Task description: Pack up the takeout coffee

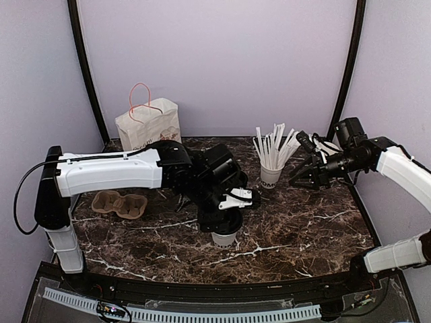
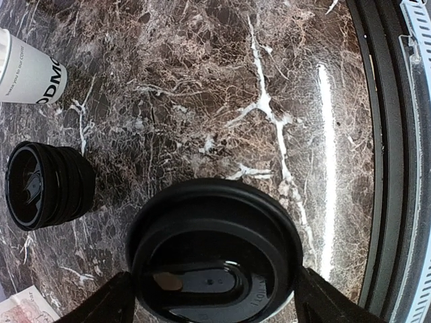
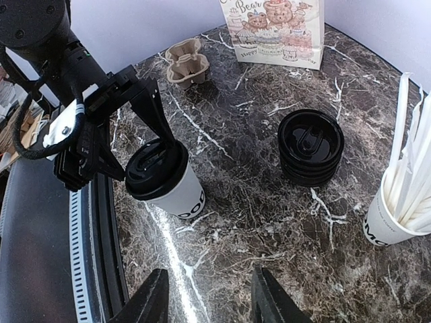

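The takeout coffee (image 1: 223,237) is a white paper cup with a black dome lid (image 2: 212,235), standing upright near the table's front middle. It also shows in the right wrist view (image 3: 176,192). My left gripper (image 1: 223,225) hangs right above it, open, with one fingertip on each side of the lid rim (image 2: 215,291); I cannot tell whether they touch it. My right gripper (image 1: 302,178) is open and empty (image 3: 207,291), raised at the right, beside the cup of sticks.
A stack of black lids (image 3: 311,145) sits between the coffee and a white cup of white sticks (image 1: 271,173). A cardboard cup carrier (image 1: 120,203) lies at the left. A printed paper bag (image 1: 148,124) stands at the back left.
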Motion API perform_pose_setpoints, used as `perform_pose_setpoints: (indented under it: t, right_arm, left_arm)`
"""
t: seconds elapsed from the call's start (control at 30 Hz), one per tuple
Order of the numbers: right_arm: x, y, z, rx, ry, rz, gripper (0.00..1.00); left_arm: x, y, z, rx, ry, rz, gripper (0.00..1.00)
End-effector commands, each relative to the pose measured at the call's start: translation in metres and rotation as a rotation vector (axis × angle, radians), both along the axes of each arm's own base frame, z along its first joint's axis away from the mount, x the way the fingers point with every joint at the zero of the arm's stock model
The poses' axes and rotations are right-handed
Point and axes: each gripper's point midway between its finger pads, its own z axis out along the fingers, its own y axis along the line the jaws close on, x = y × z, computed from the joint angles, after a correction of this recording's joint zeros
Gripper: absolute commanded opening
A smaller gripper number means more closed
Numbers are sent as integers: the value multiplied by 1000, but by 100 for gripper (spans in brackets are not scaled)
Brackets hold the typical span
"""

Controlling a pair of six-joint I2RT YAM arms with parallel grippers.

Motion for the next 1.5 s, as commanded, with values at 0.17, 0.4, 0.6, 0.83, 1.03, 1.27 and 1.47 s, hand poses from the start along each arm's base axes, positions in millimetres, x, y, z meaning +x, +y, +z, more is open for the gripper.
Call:
perform_pose_setpoints:
  t: [0.17, 0.4, 0.6, 0.83, 1.03, 1.27, 1.47]
  right_arm:
    - [-2, 1, 5, 22, -25, 6, 43]
    - [-1, 1, 6, 24, -20, 8, 44]
    - [0, 4, 4, -2, -10, 20, 46]
    - [-12, 44, -18, -214, -97, 179, 58]
    - [-18, 88, -31, -326, -137, 321, 70]
    - [-29, 129, -52, -428, -200, 438, 82]
    - [-32, 147, -60, -472, -226, 479, 85]
  left_arm:
    - [2, -3, 11, -15, -2, 2, 87]
    - [7, -1, 18, -22, -30, 17, 88]
    - [-1, -1, 52, -116, -30, -1, 89]
    - [27, 30, 97, -406, -18, 136, 89]
    - [69, 54, 111, -806, -50, 353, 96]
    - [108, 91, 53, -895, 2, 682, 92]
    - [115, 105, 38, -932, 26, 814, 90]
